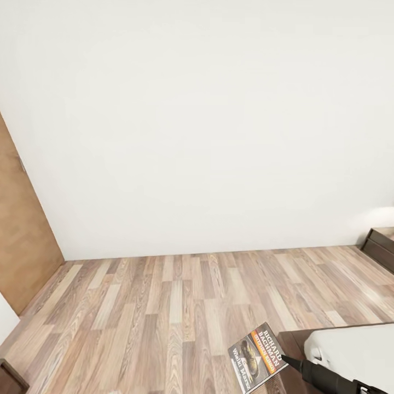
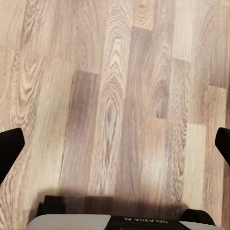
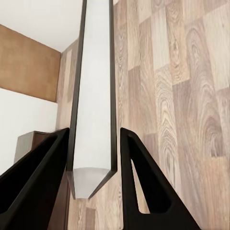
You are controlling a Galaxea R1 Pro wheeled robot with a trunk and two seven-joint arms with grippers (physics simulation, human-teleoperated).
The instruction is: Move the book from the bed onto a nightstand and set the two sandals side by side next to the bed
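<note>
Right hand [image 3: 93, 184] clamps the thin dark orange-banded paperback book [image 1: 258, 357] by its edge, lifted over the light wood-plank floor [image 1: 164, 306] for carrying, probably nightstand-bound; left hand [image 2: 115, 148] spread open, empty.

The right gripper [image 3: 93, 184] has matte black fingers [image 3: 143, 191], broad triangular blades with long slot-like cut-outs near their bases; in the head view the same gripper [image 1: 284, 359] tapers to a slim black tip on a rounded black forearm. A smooth white mattress in a dark brown bed frame lies at the lower edge beside it. The left gripper [image 2: 115, 148] shows two black finger ends [image 2: 9, 151] and a light grey housing [image 2: 72, 223] with a black band lettered "GALAXEA" in white
</note>
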